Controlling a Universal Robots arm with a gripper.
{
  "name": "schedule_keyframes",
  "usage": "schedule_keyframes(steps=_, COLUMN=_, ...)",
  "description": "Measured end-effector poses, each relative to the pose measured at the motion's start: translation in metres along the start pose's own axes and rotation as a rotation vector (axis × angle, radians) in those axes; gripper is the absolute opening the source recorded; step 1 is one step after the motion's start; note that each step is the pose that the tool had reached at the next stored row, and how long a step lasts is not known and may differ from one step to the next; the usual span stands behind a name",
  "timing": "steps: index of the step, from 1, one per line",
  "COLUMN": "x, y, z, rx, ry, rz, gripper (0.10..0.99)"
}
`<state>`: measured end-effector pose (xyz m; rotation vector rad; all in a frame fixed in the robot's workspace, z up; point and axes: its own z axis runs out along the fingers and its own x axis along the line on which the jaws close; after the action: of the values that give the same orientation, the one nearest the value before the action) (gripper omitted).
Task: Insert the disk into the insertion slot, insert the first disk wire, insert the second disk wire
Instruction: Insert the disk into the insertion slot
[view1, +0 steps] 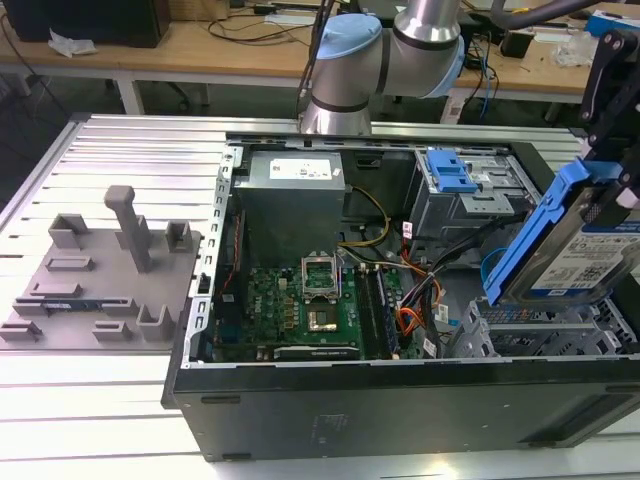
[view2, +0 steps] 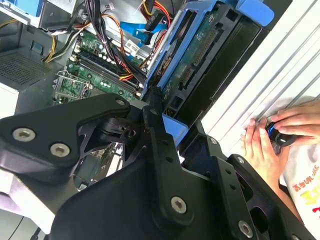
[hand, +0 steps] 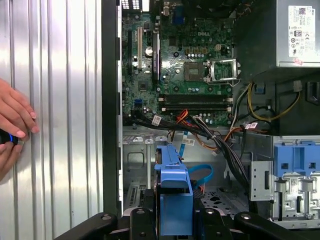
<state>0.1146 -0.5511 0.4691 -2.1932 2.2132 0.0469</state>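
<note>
Holding the disk (view1: 582, 258) by its blue frame, my gripper (view1: 606, 195) was clenched on it and hung over the open case (view1: 400, 400) at the exterior view's right. The disk sat tilted, its labelled face toward the exterior camera and its lower edge just above the perforated cage where the slot (view1: 545, 335) lay. It was not seated in the slot, and I could not tell whether it touched the cage. I judged the first step to be in hand, with the two wire steps not yet begun. Seating it would call for levelling the disk and lining its frame up with the bay's mouth, clear of the cables (hand: 220, 135) bunched beside the cage. A person's hand (hand: 15, 117) rested on the worktop (hand: 65, 100) outside the case.
</note>
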Motion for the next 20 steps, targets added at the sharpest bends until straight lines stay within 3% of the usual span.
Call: schedule_keyframes(steps=20, x=0.0029, y=-0.0001, z=0.0138, rx=0.000, ry=0.0003, rz=-0.002, gripper=0.365)
